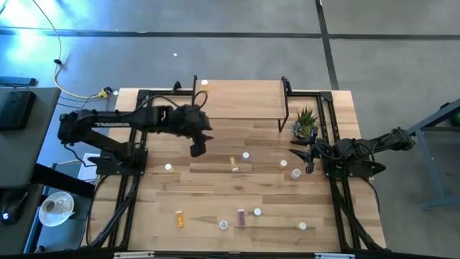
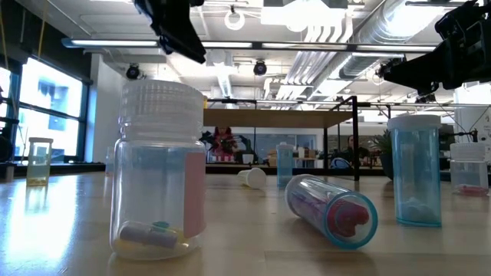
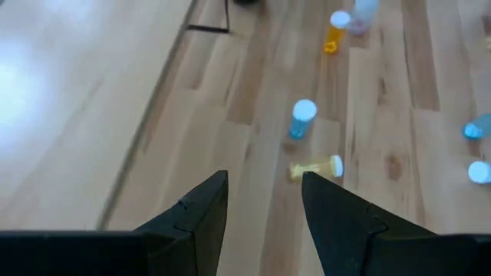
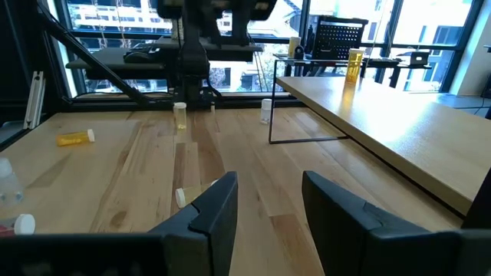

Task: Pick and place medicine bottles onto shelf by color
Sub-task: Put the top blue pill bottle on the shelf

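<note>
The shelf (image 1: 237, 101), a light wooden top on thin black legs, stands at the table's far middle; one orange bottle (image 1: 205, 83) stands on its far left corner, also seen in the right wrist view (image 4: 354, 63). Several medicine bottles lie or stand scattered on the table, among them a yellow one on its side (image 3: 314, 167), a pale blue upright one (image 3: 301, 119) and an orange one (image 3: 335, 31). My left gripper (image 1: 198, 147) hangs open above the table just in front of the shelf, slanting down, nothing between its fingers. My right gripper (image 1: 305, 155) waits open at the right, beside the plant.
A small green potted plant (image 1: 305, 124) stands by the shelf's right legs. More bottles sit near the front edge, such as an orange one (image 1: 180, 218) and a purple one (image 1: 241, 216). Close to the low camera stand a clear bottle (image 2: 157, 169) and a blue one (image 2: 416, 169).
</note>
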Controlling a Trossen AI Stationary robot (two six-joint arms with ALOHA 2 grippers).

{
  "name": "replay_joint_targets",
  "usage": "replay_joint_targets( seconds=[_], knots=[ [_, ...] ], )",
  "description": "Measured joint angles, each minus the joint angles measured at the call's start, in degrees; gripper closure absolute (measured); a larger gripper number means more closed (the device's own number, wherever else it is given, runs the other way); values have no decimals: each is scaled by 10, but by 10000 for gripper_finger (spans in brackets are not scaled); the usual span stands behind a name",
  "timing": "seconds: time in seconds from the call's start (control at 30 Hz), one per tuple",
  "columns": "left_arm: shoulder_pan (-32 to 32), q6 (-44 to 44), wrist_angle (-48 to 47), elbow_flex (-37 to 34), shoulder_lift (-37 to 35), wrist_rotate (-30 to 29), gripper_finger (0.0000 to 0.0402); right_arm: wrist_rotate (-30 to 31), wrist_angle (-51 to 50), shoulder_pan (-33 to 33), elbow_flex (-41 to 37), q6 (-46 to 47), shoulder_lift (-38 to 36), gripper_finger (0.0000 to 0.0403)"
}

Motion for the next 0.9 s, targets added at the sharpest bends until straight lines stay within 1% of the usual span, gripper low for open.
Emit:
replay_joint_targets(
  seconds=[0.17, 0.4, 0.63, 0.83, 0.9],
  knots=[
    [-18, -16, 67, -65, -9, -2, 243, 0, 0, 0, 0, 0, 0, 263],
    [-60, -50, 129, -115, -9, -1, 243, 0, 0, 0, 0, 0, 0, 263],
    [-98, -65, 125, -133, -9, -1, 243, 0, 0, 0, 0, 0, 0, 263],
    [-124, -67, 126, -135, -9, -3, 243, 21, 0, 0, 0, -48, 0, 263],
    [-132, -67, 125, -135, -9, -3, 243, 26, 0, 0, 0, -49, 0, 263]
  ],
)
